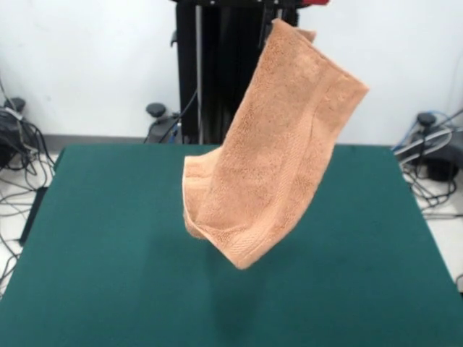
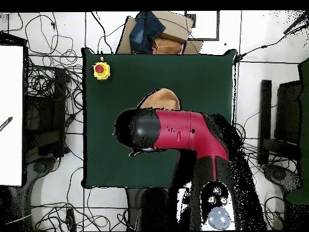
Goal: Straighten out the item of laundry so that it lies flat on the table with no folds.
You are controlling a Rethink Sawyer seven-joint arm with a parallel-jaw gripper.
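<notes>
The item of laundry [image 1: 278,152], a peach-orange terry towel, hangs in the air over the dark green table [image 1: 101,246]. It dangles slantwise from its top corner, where my gripper [image 1: 283,19] is shut on it at the picture's top edge; most of the gripper is cut off there. The towel's lowest corner hovers above the tabletop, and its lower left edge curls over on itself. In the overhead view the red and black arm [image 2: 175,130] covers the gripper, and only a bit of the towel [image 2: 160,98] peeks out beyond it over the table [image 2: 202,69].
A yellow box with a red button [image 2: 101,70] sits at one table corner. A cardboard box with dark cloth [image 2: 156,33] lies just off the table's far edge. Cables and stands surround the table on the floor.
</notes>
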